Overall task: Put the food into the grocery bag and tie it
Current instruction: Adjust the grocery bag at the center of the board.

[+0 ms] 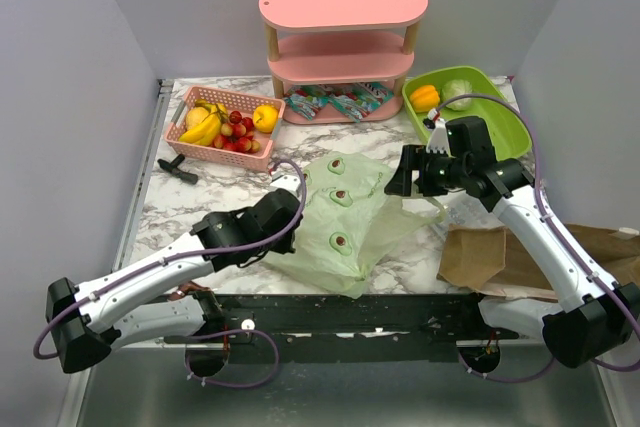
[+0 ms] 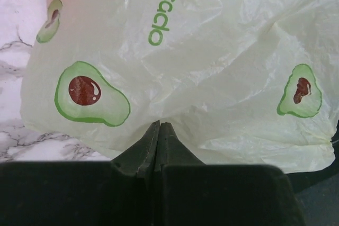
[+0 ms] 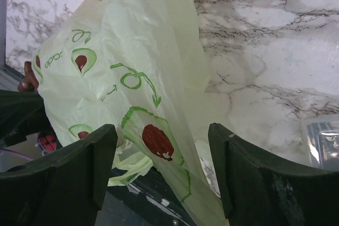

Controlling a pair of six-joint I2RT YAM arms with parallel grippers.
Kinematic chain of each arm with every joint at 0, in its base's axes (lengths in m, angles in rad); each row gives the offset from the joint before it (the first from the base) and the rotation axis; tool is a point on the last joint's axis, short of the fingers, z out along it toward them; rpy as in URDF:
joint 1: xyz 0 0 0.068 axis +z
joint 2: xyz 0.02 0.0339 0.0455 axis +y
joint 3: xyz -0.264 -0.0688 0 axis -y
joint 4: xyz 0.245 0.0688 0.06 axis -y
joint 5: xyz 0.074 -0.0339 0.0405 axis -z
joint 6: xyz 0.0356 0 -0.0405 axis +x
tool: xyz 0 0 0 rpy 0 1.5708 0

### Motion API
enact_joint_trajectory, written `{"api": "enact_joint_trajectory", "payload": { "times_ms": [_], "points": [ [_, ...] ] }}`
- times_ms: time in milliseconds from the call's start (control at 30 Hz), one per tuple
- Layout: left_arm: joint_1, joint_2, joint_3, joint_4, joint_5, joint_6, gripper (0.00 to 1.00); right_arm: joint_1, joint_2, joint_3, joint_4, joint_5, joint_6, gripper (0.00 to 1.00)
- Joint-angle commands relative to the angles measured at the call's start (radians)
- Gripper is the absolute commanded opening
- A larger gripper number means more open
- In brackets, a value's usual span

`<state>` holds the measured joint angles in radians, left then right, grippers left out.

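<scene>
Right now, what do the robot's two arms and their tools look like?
The left arm and right arm have white shells, bulky black joints and purple cables looping alongside. The left tool and right tool are matte black, each with two blunt wedge-shaped fingers.

**Avocado Print on Marble**

A pale-green grocery bag [image 1: 345, 222], printed with halved avocados with brown pits and green lettering, on a white, grey-veined marble table [image 1: 200, 197]. Yellow bananas [image 1: 205, 127] and red fruits [image 1: 235, 132] fill a pink basket [image 1: 180, 132]; an orange bell pepper [image 1: 425, 97] sits in a lime-green tray [image 1: 500, 117].
</scene>
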<state>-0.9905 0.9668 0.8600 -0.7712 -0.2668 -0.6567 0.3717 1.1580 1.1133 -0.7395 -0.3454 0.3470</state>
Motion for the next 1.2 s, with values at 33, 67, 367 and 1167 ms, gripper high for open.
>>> {"api": "enact_joint_trajectory", "payload": {
  "times_ms": [33,67,367,1167],
  "points": [
    [-0.005,0.052,0.102,-0.033,-0.091,0.034,0.00,0.004,-0.006,0.014,-0.052,-0.008,-0.017,0.74],
    [-0.005,0.051,0.121,-0.070,-0.102,0.018,0.00,0.003,-0.007,0.016,-0.057,-0.005,-0.018,0.73],
    [0.056,-0.035,0.110,-0.383,-0.261,-0.283,0.98,0.004,-0.004,0.006,-0.051,-0.017,-0.006,0.73],
    [0.592,-0.051,-0.285,0.230,0.260,-0.155,0.62,0.004,-0.010,0.000,-0.076,0.000,-0.026,0.77]
  ]
}}
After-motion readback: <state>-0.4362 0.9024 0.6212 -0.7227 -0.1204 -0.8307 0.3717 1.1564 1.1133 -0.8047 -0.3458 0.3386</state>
